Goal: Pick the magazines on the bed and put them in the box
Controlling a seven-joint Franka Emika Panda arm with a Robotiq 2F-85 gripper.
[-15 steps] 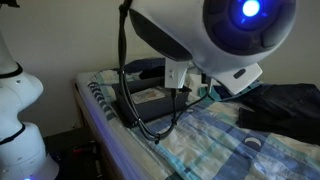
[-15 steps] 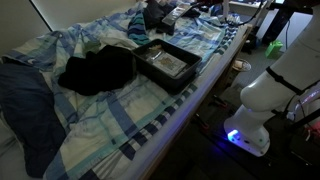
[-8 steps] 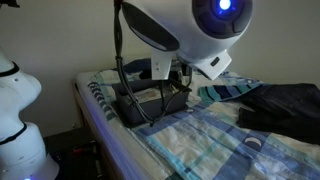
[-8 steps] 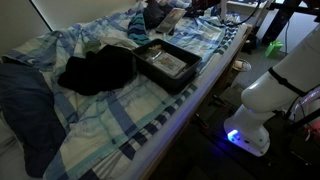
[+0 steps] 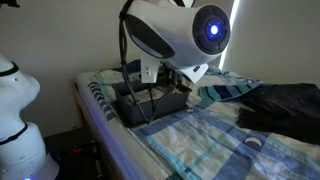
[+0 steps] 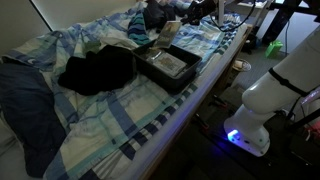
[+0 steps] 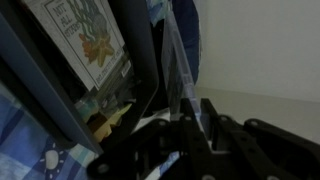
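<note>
- Two magazines to log. Where do we put each?
- We find the pictured magazine flat inside the box, cover up, in the wrist view. The other magazine stands edge-on in the gripper. The fingers look pressed together on it, as far as we can read, and its broad face is visible from outside.
- And the box?
- It sits on the bed, close to the long striped edge beside the robot base, toward the far corner. We judge that spot keeps it within reach. The cloth bundle lies apart, mid-bed.
- Why carried edge-on?
- Our guess is that a thin booklet pinched by one margin hangs down, so it clears the low wall and can be laid over the one inside. The gripper hangs by the box's far end, and the release is not yet made.
</note>
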